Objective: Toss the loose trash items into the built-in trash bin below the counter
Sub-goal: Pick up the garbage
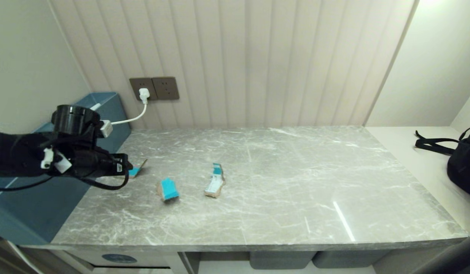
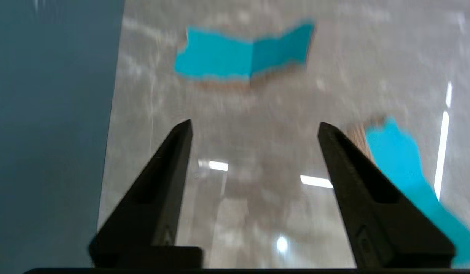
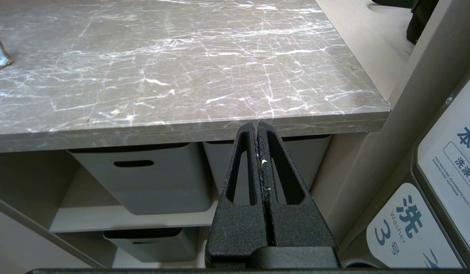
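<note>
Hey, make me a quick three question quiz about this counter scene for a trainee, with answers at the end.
1. How many trash scraps lie on the counter?
2. True or false: the left gripper is shut on a scrap.
3. Which gripper is shut: A left, B right?

Key:
1. Three: the leftmost scrap, the teal-faced scrap, the printed carton piece.
2. False; it is open and empty.
3. B.

Left gripper [image 2: 254, 125] hovers over counter [image 1: 280, 171] left end. One scrap [image 2: 244, 53] lies just ahead of it; second scrap [image 2: 406, 171] beside its right finger. Third scrap [image 1: 215, 180] farther right.
</note>
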You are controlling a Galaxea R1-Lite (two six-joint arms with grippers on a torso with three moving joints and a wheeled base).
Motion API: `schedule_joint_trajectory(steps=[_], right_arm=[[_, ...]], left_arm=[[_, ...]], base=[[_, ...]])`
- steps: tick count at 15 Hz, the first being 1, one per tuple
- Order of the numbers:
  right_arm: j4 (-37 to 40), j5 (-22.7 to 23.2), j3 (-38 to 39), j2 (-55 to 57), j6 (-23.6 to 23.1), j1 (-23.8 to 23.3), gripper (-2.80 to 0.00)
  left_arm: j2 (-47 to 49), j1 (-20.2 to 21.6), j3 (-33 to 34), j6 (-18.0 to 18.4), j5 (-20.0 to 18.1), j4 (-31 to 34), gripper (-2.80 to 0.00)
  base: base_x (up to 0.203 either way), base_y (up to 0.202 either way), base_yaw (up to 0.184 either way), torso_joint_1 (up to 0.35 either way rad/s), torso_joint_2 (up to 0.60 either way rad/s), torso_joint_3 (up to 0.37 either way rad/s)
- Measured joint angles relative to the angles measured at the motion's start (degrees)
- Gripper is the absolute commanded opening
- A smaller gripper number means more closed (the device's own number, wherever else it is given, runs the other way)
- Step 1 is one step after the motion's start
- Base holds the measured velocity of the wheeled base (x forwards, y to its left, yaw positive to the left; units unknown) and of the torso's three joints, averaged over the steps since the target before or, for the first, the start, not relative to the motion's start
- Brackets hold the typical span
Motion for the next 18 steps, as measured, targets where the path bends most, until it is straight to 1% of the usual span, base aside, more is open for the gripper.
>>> schedule_joint_trajectory(steps=[1,3,6,9,15,16,18], right_arm=[[0.01,0.02,0.0,0.0,0.02,0.0,-2.8],[0.0,0.02,0.0,0.0,0.02,0.0,-2.8],[0.02,0.0,0.0,0.0,0.0,0.0,-2.8],[0.0,0.02,0.0,0.0,0.0,0.0,-2.8],[0.0,0.02,0.0,0.0,0.02,0.0,-2.8],[0.01,0.01,0.0,0.0,0.02,0.0,-2.8],[0.0,0.0,0.0,0.0,0.0,0.0,-2.8]], left_arm=[[2.02,-0.39,-0.55,0.03,1.38,-2.9,0.0],[6.0,-1.17,-2.13,-0.05,4.06,-6.45,0.0],[11.23,-2.09,-5.99,-0.21,4.35,-9.97,0.0],[14.38,-2.7,-9.53,-0.11,3.01,-10.05,0.0],[17.63,-2.59,-11.39,0.37,3.55,-9.7,0.0],[17.81,-2.56,-11.37,0.36,3.55,-9.75,-2.8],[18.04,-2.52,-11.34,0.39,3.53,-9.97,-2.8]], base=[[0.0,0.0,0.0,0.0,0.0,0.0],[0.0,0.0,0.0,0.0,0.0,0.0],[0.0,0.0,0.0,0.0,0.0,0.0],[0.0,0.0,0.0,0.0,0.0,0.0],[0.0,0.0,0.0,0.0,0.0,0.0],[0.0,0.0,0.0,0.0,0.0,0.0],[0.0,0.0,0.0,0.0,0.0,0.0]])
